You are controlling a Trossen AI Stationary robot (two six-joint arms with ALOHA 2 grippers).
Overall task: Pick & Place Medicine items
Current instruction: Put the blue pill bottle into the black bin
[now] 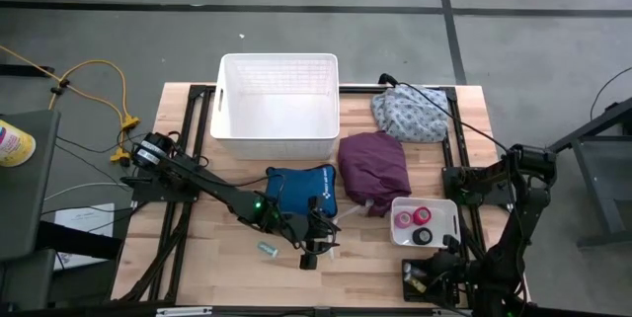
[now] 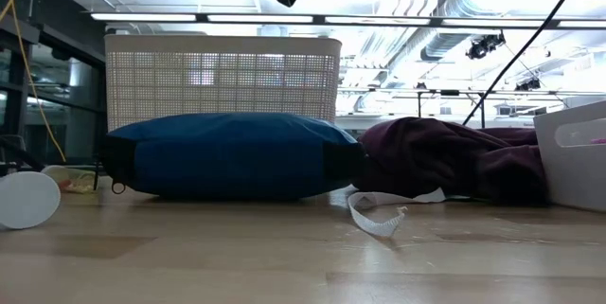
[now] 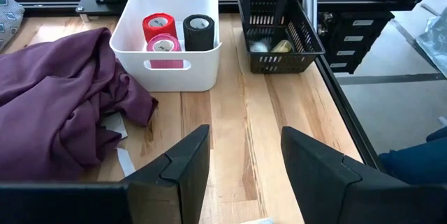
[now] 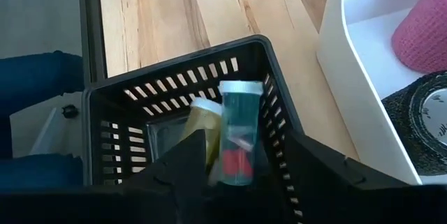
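I see a teal vial with a white cap lying in the small black basket at the table's near right corner, and a yellowish vial leans against it. My right gripper hangs right over that basket with its fingers spread to either side of the teal vial, clamped on nothing. Just beside the basket sits the white bin, holding the red roll, the pink roll and the black roll. One more small greenish vial lies on its side on the bare wood in front of the blue pouch. My left gripper hovers just right of that vial, near the pouch's front edge, fingers apart and empty. Beyond the pouch I see the purple cloth bundle, the floral bundle and the big white laundry basket at the far side.
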